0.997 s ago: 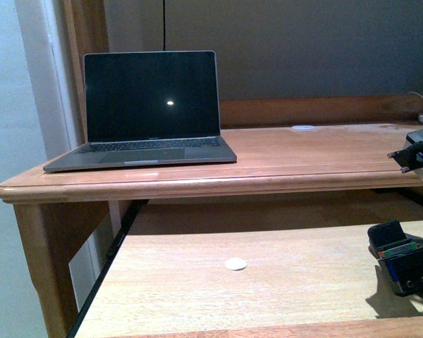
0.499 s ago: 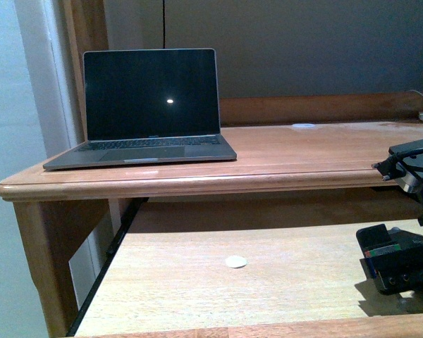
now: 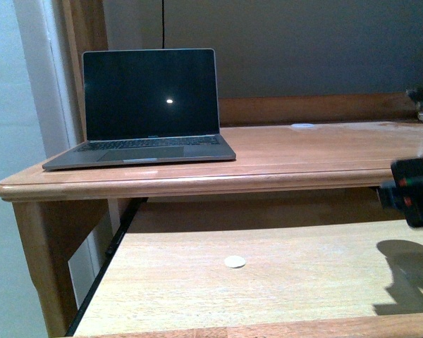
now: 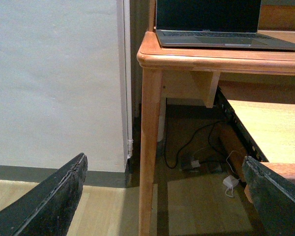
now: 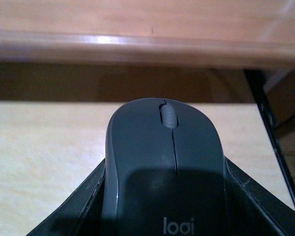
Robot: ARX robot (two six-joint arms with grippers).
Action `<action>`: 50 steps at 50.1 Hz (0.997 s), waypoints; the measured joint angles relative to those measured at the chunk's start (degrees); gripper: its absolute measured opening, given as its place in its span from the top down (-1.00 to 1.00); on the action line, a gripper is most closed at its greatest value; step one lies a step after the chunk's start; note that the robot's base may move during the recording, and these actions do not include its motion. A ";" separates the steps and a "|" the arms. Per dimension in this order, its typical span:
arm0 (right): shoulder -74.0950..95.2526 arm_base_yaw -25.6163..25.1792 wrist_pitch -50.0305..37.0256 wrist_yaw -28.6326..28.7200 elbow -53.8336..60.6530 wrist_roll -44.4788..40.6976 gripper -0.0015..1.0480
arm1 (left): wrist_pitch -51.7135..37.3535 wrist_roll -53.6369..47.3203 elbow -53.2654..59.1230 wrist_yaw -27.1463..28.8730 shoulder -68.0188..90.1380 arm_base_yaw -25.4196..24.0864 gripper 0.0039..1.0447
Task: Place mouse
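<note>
Right pincer (image 3: 412,193), at the front view's right edge, clamps the dark grey matte oval plastic mouse (image 5: 163,162); left pincer (image 4: 163,164) is spread wide apart.

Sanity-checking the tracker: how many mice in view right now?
1. The mouse is held in the right gripper, above the pull-out shelf at its right end. None shows beside the laptop; the desk is cut off at right, so another could be hidden.

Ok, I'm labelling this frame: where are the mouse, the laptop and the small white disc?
mouse (image 5: 162,162): right wrist view, middle of its grey top shell.
laptop (image 3: 151,95): front view, on the dark screen.
white disc (image 3: 234,262): front view, on its centre.
</note>
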State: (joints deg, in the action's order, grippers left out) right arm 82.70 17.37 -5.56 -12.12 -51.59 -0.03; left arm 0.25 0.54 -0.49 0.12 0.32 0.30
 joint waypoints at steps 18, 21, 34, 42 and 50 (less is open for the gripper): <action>15.02 7.69 5.40 -6.80 -25.53 2.10 -0.08 | 0.00 0.00 0.00 0.00 0.00 0.00 -0.86; 18.12 8.55 6.25 -7.63 -28.65 2.12 -0.08 | 0.00 0.00 0.00 0.00 0.00 0.00 -0.86; 33.86 10.97 9.57 -12.72 -46.84 2.64 -0.08 | 0.00 0.00 0.00 0.00 0.00 0.00 -0.86; 39.08 11.28 9.79 -14.32 -52.30 2.64 -0.08 | 0.00 0.00 0.00 0.02 0.00 0.00 -0.86; 40.54 11.23 9.38 -14.29 -53.86 2.86 -0.42 | 0.00 0.00 0.00 0.00 0.00 0.00 -0.86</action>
State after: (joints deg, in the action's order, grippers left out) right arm 123.24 28.60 3.81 -26.41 -105.45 2.83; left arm 0.25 0.54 -0.49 0.12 0.32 0.30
